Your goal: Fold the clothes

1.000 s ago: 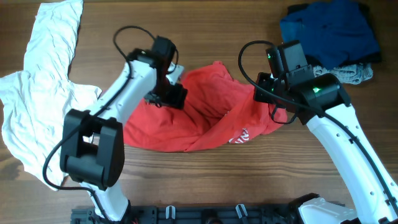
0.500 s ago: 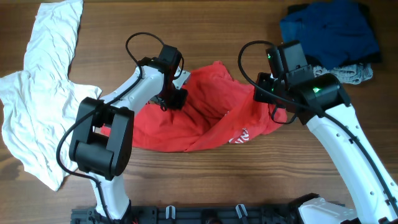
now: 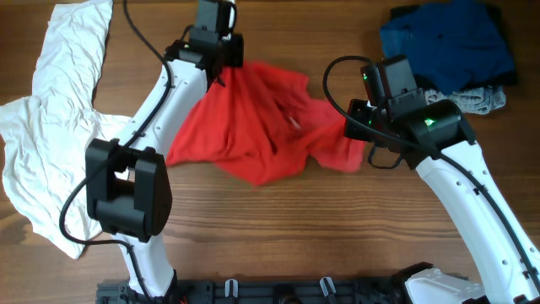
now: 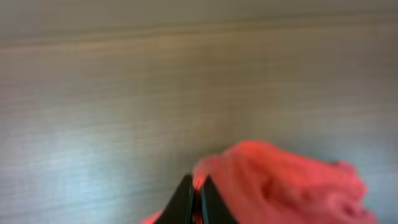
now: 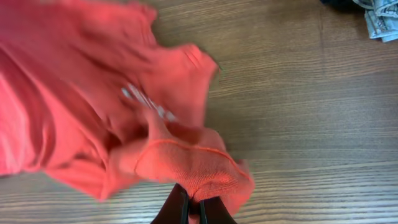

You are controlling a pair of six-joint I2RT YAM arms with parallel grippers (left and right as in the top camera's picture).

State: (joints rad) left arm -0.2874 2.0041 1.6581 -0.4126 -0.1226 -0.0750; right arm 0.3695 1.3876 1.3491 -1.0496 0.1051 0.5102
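We hold the red T-shirt [image 3: 261,135] at two ends. Our left hand [image 3: 222,71] has its jaws pinched together on a far-left corner of the cloth; in the left wrist view the fingertips [image 4: 186,198] meet with a sliver of red between them. Our right hand [image 3: 358,140] is clamped on a bunched fold at the shirt's right end, and in the right wrist view the red fold rises straight out of the closed tips.

So the shirt runs from the far-left grip, slanting nearer, to the right grip. That slanting line is its long axis for now. The bulk of the cloth sags to the near side of the line and rests crumpled on the table [image 3: 278,236], with white lettering [image 5: 146,102] showing among the folds. Only the left hand has to reach, since the right already has its end.

We judge the next step is to open the left hand and take a new grip on the shirt with it, with a risk of the bunched right fold slipping.

The white shirt [image 3: 51,127] lies well apart at the left. The dark blue piece [image 3: 447,42] and the grey piece [image 3: 481,100] sit far right, clear of the red cloth.
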